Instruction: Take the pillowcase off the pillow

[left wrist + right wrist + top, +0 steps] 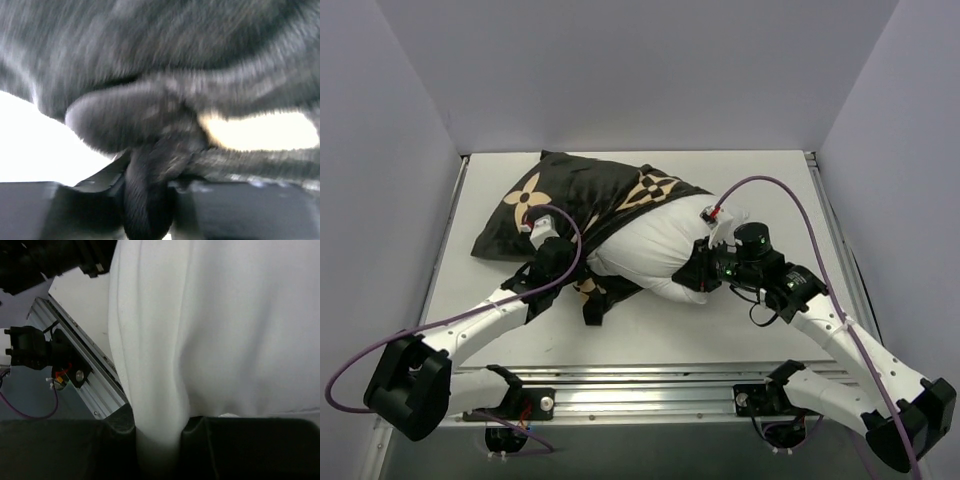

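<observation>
Two soft, light things make up this job. The pillow [655, 250] is a plump, plain white cushion. The case [575, 195] is a limp black velvety cover printed with tan four-petal flowers.

In the top view roughly half the pillow bulges out of the case's mouth toward the right. The rest is inside the cover, which lies bunched toward the left rear of the pale worktop [720, 330].

The left tool [150, 215] is clamped on the case. Its wrist view shows a thick roll of dark pile squeezed between the fingers. The right tool [159, 450] is closed on a narrow pleat of the pillow's smooth white shell, with creases fanning upward from the pinch.

Neither thing should put up stiff resistance, as the pillow looks likely to squash and stretch before it slides. I judge the right tool's pinch to hold mostly shell cloth with little filling behind it, so it may creep out under a hard pull. Velvet pile tends to be slick against pads, so a doubled fold like the one held looks the safer grip, best taken near the open hem.

The main drag is probably cloth rubbing on cloth around the pillow's fat middle. Pulling the two apart along the pillow's length should suit better than lifting.
</observation>
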`<state>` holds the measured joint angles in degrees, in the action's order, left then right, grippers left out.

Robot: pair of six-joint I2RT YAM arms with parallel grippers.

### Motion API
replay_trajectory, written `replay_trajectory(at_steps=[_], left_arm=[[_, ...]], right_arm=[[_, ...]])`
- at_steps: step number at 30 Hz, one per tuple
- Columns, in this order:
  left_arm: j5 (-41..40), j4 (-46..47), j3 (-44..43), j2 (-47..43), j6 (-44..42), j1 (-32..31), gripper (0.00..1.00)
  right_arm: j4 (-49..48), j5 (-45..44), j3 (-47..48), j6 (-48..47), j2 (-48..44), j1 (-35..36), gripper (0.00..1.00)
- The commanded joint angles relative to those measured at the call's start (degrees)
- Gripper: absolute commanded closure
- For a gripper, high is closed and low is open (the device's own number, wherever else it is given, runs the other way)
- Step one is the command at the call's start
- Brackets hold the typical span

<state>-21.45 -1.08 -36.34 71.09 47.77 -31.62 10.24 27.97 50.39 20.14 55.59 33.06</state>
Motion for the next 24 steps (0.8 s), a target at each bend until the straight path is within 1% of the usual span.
replay_trajectory(at_steps=[1, 2, 3, 4, 5, 6, 7, 8, 9, 10, 11, 12, 13, 14, 15, 17, 18, 20, 21, 22, 23, 24], left_arm=[[2.6, -5.8, -2.3, -7.1, -5.3, -0.9, 0.65], [3.9, -7.9, -3.3, -8.3, -6.7, -1.5, 0.53], [5.2, -9.0, -4.3, -9.6, -9.8, -2.1, 0.47], [7.3, -10.0, -6.5, -11.7, -11.4, -2.8, 0.39], [8.7, -11.2, -7.7, -12.5, -13.0, -4.1, 0.25], [10.4, -11.7, -8.8, -13.2, -16.2, -4.6, 0.19], [13.7, -12.3, -10.1, -13.9, -17.7, -4.9, 0.14], [14.8, -14.0, -13.2, -13.8, -19.0, -5.2, 0.06], [16.1, -15.0, -15.0, -13.5, -21.8, -5.4, 0.04], [17.1, -17.4, -16.9, -12.4, -23.4, -5.4, 0.03], [18.2, -18.6, -21.1, -11.5, -26.3, -5.6, 0.03], [18.6, -19.7, -23.1, -9.5, -27.8, -5.6, 0.03], [19.1, -21.6, -25.1, -8.3, -29.5, -5.6, 0.03], [19.5, -22.3, -28.9, -7.3, -30.8, -5.7, 0.03], [19.4, -23.0, -30.9, -4.9, -33.1, -5.8, 0.03], [19.9, -24.4, -34.7, -2.2, -34.9, -5.8, 0.03], [20.0, -24.7, -38.7, 0.8, -36.4, -5.8, 0.03], [21.0, -25.5, -42.7, 3.9, -37.7, -5.9, 0.03], [22.3, -25.6, -48.2, 8.9, -39.2, -6.3, 0.03], [23.4, -25.6, -48.3, 9.0, -39.5, -6.4, 0.03], [24.1, -25.6, -52.0, 12.5, -39.9, -6.7, 0.03], [25.0, -25.7, -53.7, 14.2, -40.3, -7.0, 0.03]], right_arm=[[-8.5, 5.1, -5.5, 4.7, -2.5, 2.0, 0.9], [-8.0, 4.0, -6.2, 4.8, -2.2, 2.7, 0.81], [-7.3, 3.3, -6.5, 4.5, -2.2, 3.1, 0.7], [-5.4, 2.4, -6.5, 4.3, -2.4, 3.5, 0.5], [-4.4, 1.2, -6.2, 4.2, -2.8, 3.6, 0.41], [-3.4, -3.3, -5.7, 4.3, -3.2, 3.3, 0.33], [-1.2, -6.3, -4.4, 4.6, -4.0, 2.8, 0.2], [0.0, -9.0, -3.6, 4.9, -4.2, 1.1, 0.14], [1.3, -13.5, -2.8, 5.3, -4.3, -0.1, 0.1], [3.2, -15.2, -2.1, 6.0, -4.3, -1.6, 0.04], [3.8, -16.5, -0.7, 6.4, -4.3, -4.2, 0.01], [4.3, -18.5, -0.1, 6.9, -4.3, -5.4, 0.0], [4.5, -18.6, 0.3, 7.4, -4.3, -6.8, 0.0], [4.5, -18.4, 0.8, 8.5, -4.4, -8.0, 0.0], [4.4, -18.4, 0.9, 9.1, -4.4, -10.8, 0.0], [3.7, -17.7, 0.8, 11.0, -4.6, -13.7, 0.0], [3.6, -17.2, 0.3, 11.6, -4.4, -17.1, 0.0], [2.2, -13.2, -0.6, 12.9, -3.7, -20.6, 0.0], [0.3, -9.4, -2.1, 14.5, -2.6, -25.4, 0.0], [0.3, -9.3, -2.1, 15.2, -2.6, -25.4, 0.0], [-2.3, -7.9, -4.1, 15.9, -1.4, -28.5, 0.0], [-4.2, -4.6, -5.5, 16.9, -0.6, -30.1, 0.0]])
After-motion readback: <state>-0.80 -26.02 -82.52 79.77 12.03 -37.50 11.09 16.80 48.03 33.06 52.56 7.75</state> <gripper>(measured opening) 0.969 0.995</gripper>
